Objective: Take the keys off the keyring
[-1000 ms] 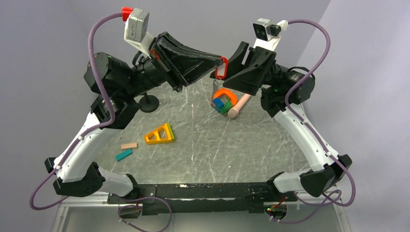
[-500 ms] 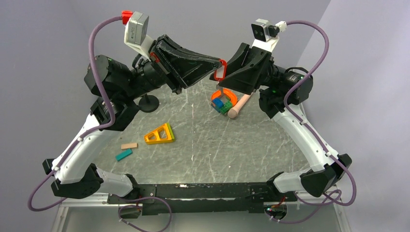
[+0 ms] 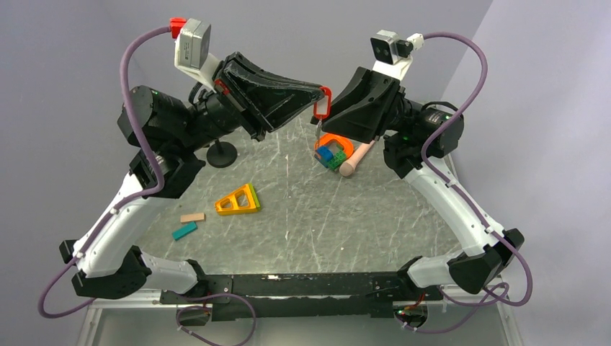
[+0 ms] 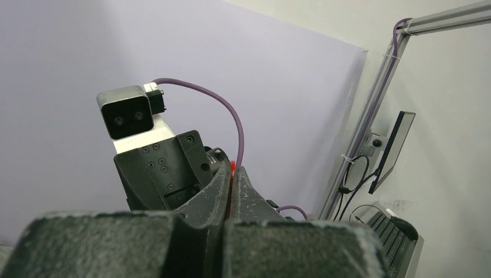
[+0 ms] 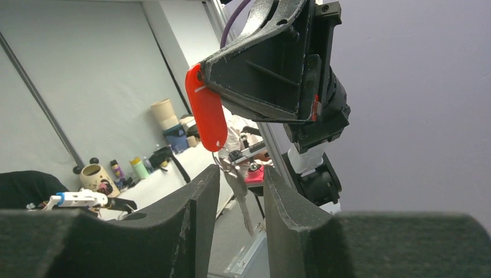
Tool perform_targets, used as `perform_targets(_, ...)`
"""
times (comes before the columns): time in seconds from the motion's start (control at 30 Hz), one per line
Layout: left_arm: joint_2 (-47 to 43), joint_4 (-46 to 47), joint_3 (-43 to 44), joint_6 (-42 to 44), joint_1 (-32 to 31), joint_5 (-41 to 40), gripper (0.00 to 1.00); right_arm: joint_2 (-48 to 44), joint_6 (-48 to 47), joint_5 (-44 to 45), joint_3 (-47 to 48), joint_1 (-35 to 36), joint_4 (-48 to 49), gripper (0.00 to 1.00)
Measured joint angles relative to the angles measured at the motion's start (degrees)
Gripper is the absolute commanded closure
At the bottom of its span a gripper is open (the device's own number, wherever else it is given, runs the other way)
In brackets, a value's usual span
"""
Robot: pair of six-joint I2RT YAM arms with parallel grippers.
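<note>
My left gripper [image 3: 319,92] is raised above the far side of the table and shut on a small red oval tag [image 3: 323,103]. In the right wrist view the tag [image 5: 206,110] hangs from the left gripper [image 5: 200,72]. A metal ring [image 5: 223,161] and a silver key [image 5: 243,197] dangle below it. My right gripper [image 5: 240,174] is open, with its fingers on either side of the key and not touching it. In the left wrist view only a red sliver of the tag [image 4: 232,169] shows between the closed jaws.
An orange loop with blue and green blocks [image 3: 333,150] and a pink cylinder [image 3: 357,158] lie on the table under the grippers. A yellow-orange triangle [image 3: 238,200], a tan block [image 3: 192,217] and a teal block [image 3: 184,231] lie at the left. A black round stand [image 3: 222,153] is at the back left.
The left gripper has moved the tag slightly to the left. The right gripper has followed and closed in around the hanging key.
</note>
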Motion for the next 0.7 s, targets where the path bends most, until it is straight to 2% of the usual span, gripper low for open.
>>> perform_targets(0.4,-0.61,0.55,-1.86,0.04,0.02,-0.57,1.0,0.0,-0.85,0.79,0.0,0.74,-0.5,0.72)
perform_targets(0.6,-1.18,0.83,-2.62,0.28,0.07,-1.14,1.0,0.0,-1.01,0.83,0.0,1.31,-0.61,0.84)
perform_targets(0.7,-1.44,0.81,-2.82,0.52,0.07,-1.44,1.0,-0.02,-1.29,0.92,-0.07,1.6,-0.7,0.84)
